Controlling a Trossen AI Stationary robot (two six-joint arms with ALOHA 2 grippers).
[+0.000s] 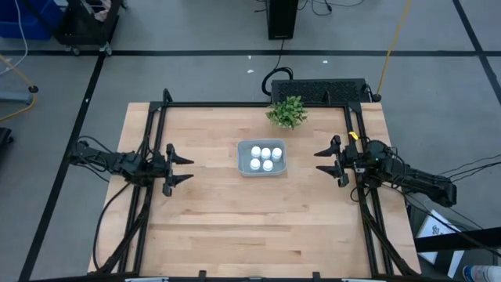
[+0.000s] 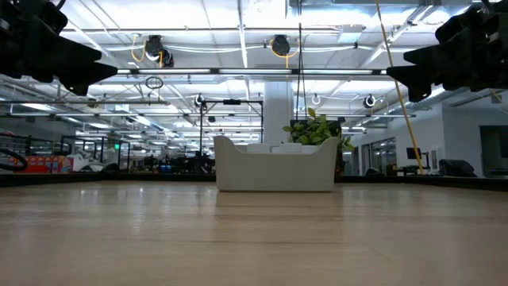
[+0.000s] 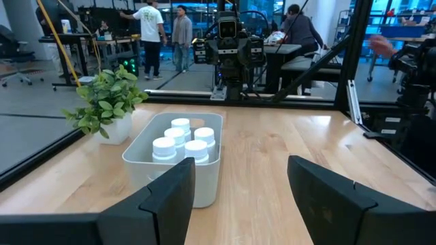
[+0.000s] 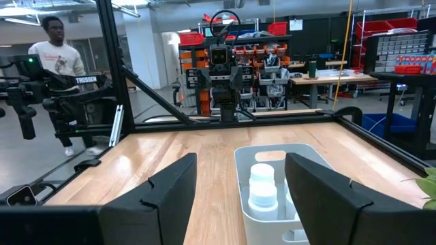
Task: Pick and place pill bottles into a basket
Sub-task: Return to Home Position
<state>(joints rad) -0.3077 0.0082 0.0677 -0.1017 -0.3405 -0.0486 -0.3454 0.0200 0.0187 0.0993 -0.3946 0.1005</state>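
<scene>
The pale grey-blue basket (image 1: 262, 159) stands on the table's middle, toward the far side. Several white pill bottles (image 1: 263, 157) stand upright inside it; they also show in the left wrist view (image 3: 182, 141) and the right wrist view (image 4: 262, 185). My left gripper (image 1: 182, 167) is open and empty, level above the table, left of the basket. My right gripper (image 1: 324, 162) is open and empty, level, right of the basket. Both point at the basket from a distance.
A small green potted plant (image 1: 287, 112) stands just beyond the basket at the far edge. Black frame rails (image 1: 153, 133) run along the table's left and right sides. Bare wood lies on the near half of the table (image 1: 258, 227). People stand in the room beyond.
</scene>
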